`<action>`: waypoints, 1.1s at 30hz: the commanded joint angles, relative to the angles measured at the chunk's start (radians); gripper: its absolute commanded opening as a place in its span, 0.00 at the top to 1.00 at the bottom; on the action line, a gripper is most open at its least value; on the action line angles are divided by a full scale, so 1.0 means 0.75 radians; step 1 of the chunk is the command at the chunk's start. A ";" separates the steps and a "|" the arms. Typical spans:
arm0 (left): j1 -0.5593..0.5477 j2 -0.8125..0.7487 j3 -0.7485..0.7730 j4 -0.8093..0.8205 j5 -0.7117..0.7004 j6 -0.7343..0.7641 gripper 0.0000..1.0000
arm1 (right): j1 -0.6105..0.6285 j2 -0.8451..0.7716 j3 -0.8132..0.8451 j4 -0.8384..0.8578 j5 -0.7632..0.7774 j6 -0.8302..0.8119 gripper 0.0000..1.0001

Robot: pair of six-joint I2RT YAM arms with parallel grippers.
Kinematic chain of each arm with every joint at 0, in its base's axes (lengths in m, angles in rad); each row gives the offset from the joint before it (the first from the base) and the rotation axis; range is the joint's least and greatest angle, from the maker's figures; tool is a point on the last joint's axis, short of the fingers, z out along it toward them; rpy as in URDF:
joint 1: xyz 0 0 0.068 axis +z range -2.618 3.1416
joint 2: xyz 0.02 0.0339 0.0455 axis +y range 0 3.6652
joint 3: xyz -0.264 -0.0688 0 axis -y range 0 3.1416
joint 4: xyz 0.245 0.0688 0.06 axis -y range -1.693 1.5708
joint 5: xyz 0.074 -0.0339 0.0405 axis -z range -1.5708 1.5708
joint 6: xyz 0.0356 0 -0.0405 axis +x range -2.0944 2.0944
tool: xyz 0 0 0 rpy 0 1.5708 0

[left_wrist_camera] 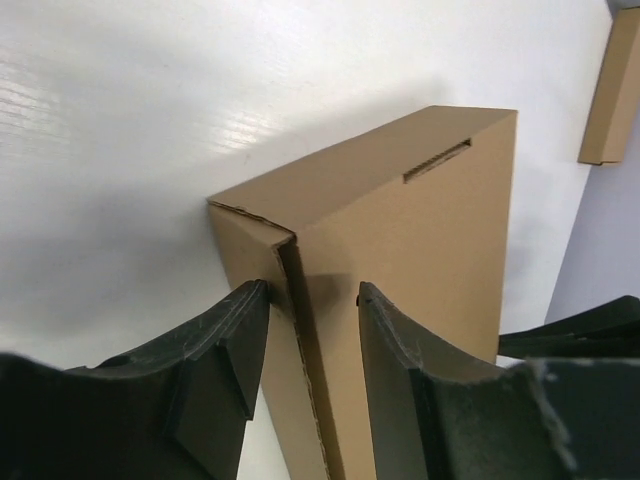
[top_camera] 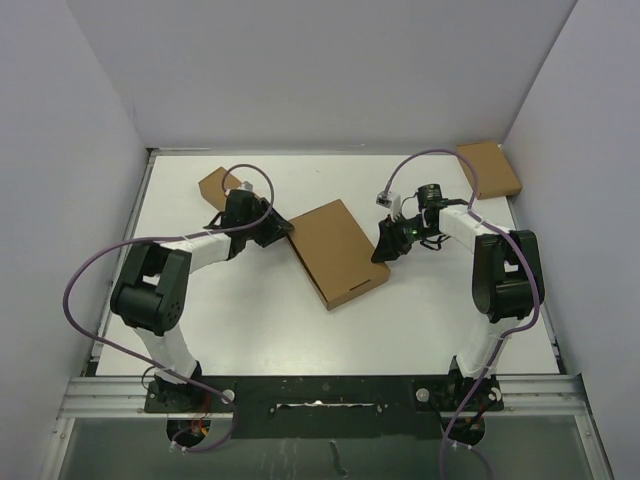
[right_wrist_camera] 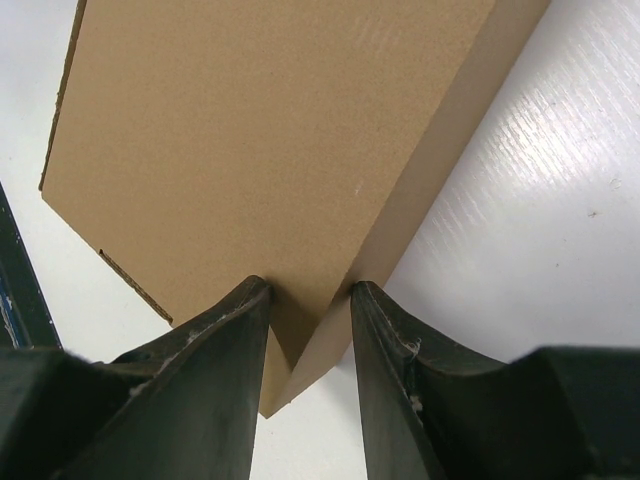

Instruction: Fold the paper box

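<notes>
— Paper box point(top_camera: 338, 253): where is it placed in the overhead view?
— It is seen closed and lying flat at the middle of the white table point(top_camera: 300, 330), turned at a slant. The left gripper point(top_camera: 283, 228) is set at its upper-left corner and the right gripper point(top_camera: 383, 250) at its right corner. One small cardboard box point(top_camera: 213, 183) is found at upper left, partly hidden by the left arm, and a second small cardboard box point(top_camera: 490, 168) lies at upper right, well apart from the rest.

— What is shown by the left wrist camera?
— The paper box point(left_wrist_camera: 420, 230) fills the centre of the frame, and a narrow slit point(left_wrist_camera: 437, 160) is cut near its far edge. The left gripper point(left_wrist_camera: 312, 290) is held with its fingers apart, and the near corner of the box is taken between them. The left-hand finger point(left_wrist_camera: 245, 330) appears to be laid against the side wall. Whether the other finger touches the top cannot be told. Part of a small cardboard box point(left_wrist_camera: 610, 90) is seen at the upper right edge.

— And by the right wrist camera?
— The top of the paper box point(right_wrist_camera: 260, 130) covers the upper left of the frame, with bare table point(right_wrist_camera: 520, 200) at right. The right gripper point(right_wrist_camera: 310, 290) is likewise spread, and a corner of the box is wedged between its fingers. Firm pressure cannot be confirmed.
</notes>
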 commanded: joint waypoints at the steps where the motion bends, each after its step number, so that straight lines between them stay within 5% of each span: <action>1: 0.003 0.080 0.078 -0.020 0.025 0.062 0.62 | 0.026 0.056 -0.004 -0.023 0.103 -0.052 0.63; 8: 0.004 0.151 0.137 -0.079 0.020 0.124 0.66 | 0.033 0.062 0.000 -0.026 0.105 -0.057 0.63; 14: 0.002 0.194 0.159 -0.086 0.037 0.170 0.94 | 0.042 0.065 0.000 -0.026 0.113 -0.058 0.63; 18: 0.002 0.174 0.130 -0.067 0.034 0.183 0.97 | 0.041 0.064 0.001 -0.027 0.116 -0.058 0.63; 27: 0.003 -0.146 0.071 -0.023 0.048 0.321 0.65 | -0.054 -0.012 0.000 -0.019 0.012 -0.028 0.58; 33: -0.001 -0.560 -0.199 0.124 0.036 0.436 0.35 | -0.178 -0.070 -0.017 0.012 -0.228 0.072 0.46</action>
